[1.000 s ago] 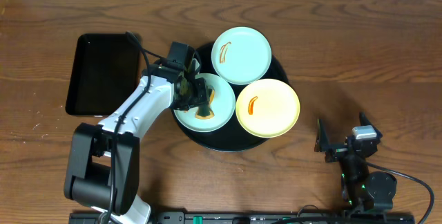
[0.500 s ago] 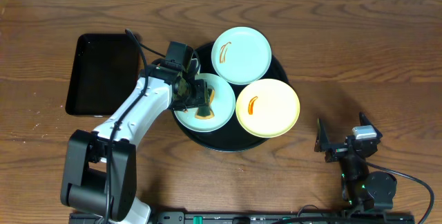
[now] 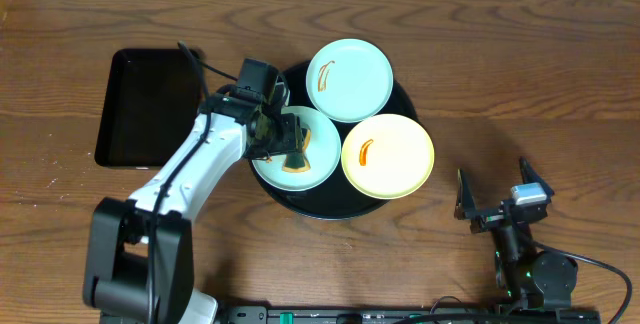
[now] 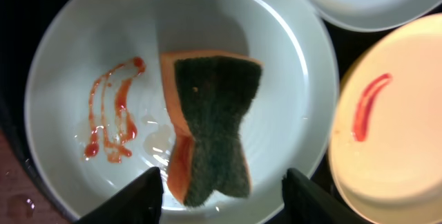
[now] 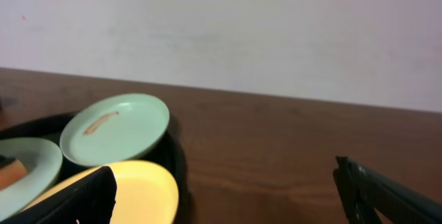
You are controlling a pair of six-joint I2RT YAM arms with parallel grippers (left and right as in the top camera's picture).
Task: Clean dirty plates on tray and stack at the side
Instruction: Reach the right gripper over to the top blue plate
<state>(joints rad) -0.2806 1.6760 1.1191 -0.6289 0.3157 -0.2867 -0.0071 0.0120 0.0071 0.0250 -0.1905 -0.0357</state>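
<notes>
Left gripper (image 4: pixel 221 179) jaws now stand wider, leaving the sponge (image 4: pixel 210 113) free on the still-smeared mint plate (image 4: pixel 76 51), so wiping seems unfinished; right gripper (image 3: pixel 493 189) jaws wide.

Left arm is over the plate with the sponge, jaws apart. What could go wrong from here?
1. The sponge lies loose on the mint plate between the open jaws of the left gripper; closing may catch only an edge.
2. The sauce smear sits beside the sponge, so a short wipe may miss it.
3. The yellow plate overhangs the tray; a shove could tip it off.
</notes>
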